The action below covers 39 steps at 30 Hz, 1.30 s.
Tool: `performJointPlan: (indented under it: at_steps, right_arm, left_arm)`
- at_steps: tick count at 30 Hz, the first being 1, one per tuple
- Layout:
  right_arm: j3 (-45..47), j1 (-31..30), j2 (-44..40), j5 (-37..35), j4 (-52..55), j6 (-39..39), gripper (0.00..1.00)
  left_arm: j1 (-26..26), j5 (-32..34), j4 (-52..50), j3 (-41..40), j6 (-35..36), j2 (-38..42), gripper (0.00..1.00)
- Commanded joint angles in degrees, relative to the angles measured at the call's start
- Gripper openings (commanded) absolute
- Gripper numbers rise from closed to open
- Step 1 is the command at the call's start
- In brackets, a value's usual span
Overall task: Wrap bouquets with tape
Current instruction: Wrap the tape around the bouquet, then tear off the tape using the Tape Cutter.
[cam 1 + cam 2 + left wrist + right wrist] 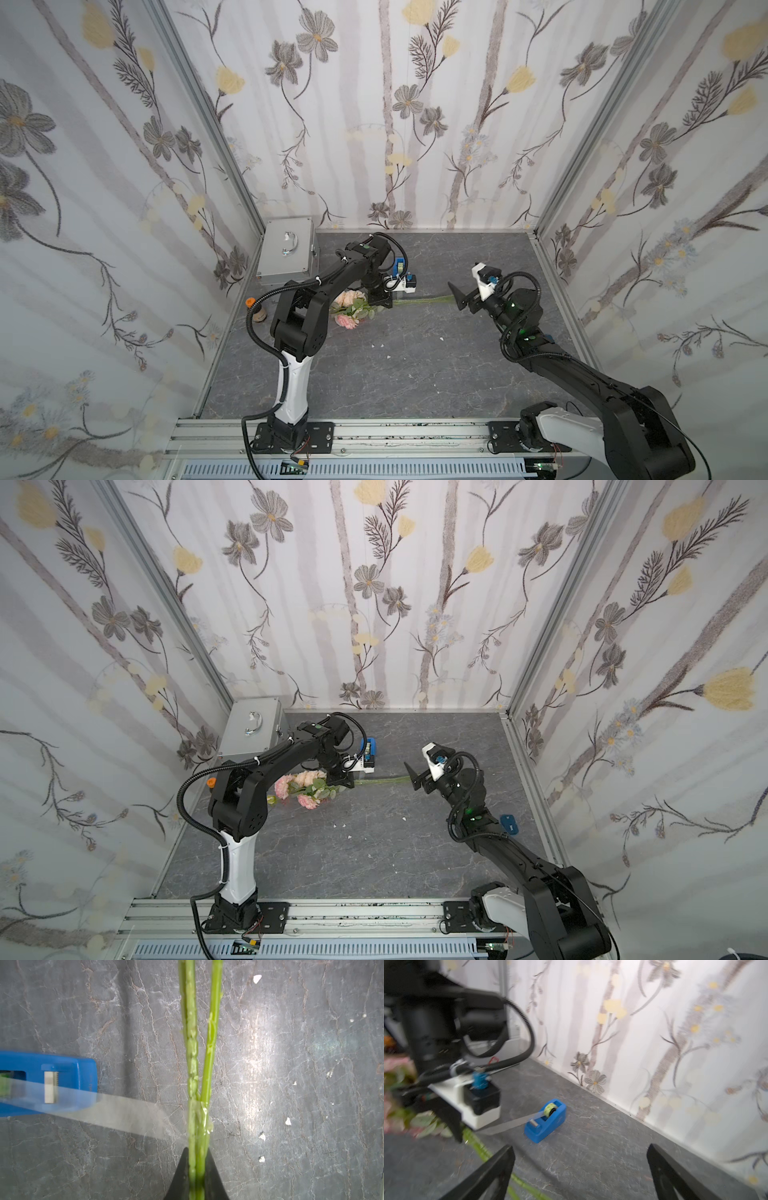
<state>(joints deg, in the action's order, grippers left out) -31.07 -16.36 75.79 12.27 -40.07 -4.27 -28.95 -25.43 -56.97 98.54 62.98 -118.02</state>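
One strip of tape [124, 1113] runs dispenser [83, 1072] to stems [191, 1043]: mid-wrap. Stems clamped by left gripper [197, 1154]; right gripper [580, 1148] wide open, empty. Next: probably sever tape.

Pink bouquet [305, 789] lying flat, tape [550, 1110] stretched onto it

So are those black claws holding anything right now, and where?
The left gripper pinches the pink-and-peach artificial rose bunch by its thin green stems. The right gripper is open and empty.
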Motion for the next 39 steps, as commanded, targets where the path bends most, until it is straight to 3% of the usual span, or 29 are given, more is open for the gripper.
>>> performJointPlan:
  at_steps: [1, 3, 4, 7, 8, 16, 23, 39]
  right_arm:
    - [-8.9, 4.3, 3.9, -1.2, 11.2, 25.7, 1.0]
    - [-19.7, 6.1, 10.9, 6.5, 22.9, 31.1, 0.92]
    - [-25.1, 6.2, 14.9, 11.1, 28.2, 32.9, 0.83]
    - [-33.8, 4.5, 27.1, 22.7, 32.9, 39.0, 0.56]
    - [-35.5, 3.5, 29.6, 24.2, 33.5, 40.9, 0.54]
    - [-41.5, -4.9, 43.1, 30.4, 22.3, 59.4, 0.53]
    - [-48.3, -6.8, 49.9, 27.3, 34.9, 59.2, 0.5]
    - [-49.6, -8.6, 57.0, 30.4, 31.0, 65.2, 0.32]
  left_arm:
    - [0.0, -1.3, 0.3, -0.1, 1.5, 0.3, 0.0]
    - [-0.1, -1.2, 0.5, -0.1, 1.5, 0.1, 0.0]
    - [0.0, -1.4, 0.5, 0.0, 1.6, -0.1, 0.0]
    - [-0.1, -1.3, 0.8, 0.1, 1.4, -0.8, 0.0]
    - [0.0, -1.0, 1.0, 0.1, 1.4, -0.9, 0.0]
    - [0.0, -1.7, 2.2, 0.2, 1.0, -2.4, 0.0]
    - [-0.1, -3.1, 2.1, -1.1, 1.4, -1.7, 0.0]
    - [-0.2, -4.8, 2.3, -2.0, 1.7, -0.9, 0.0]
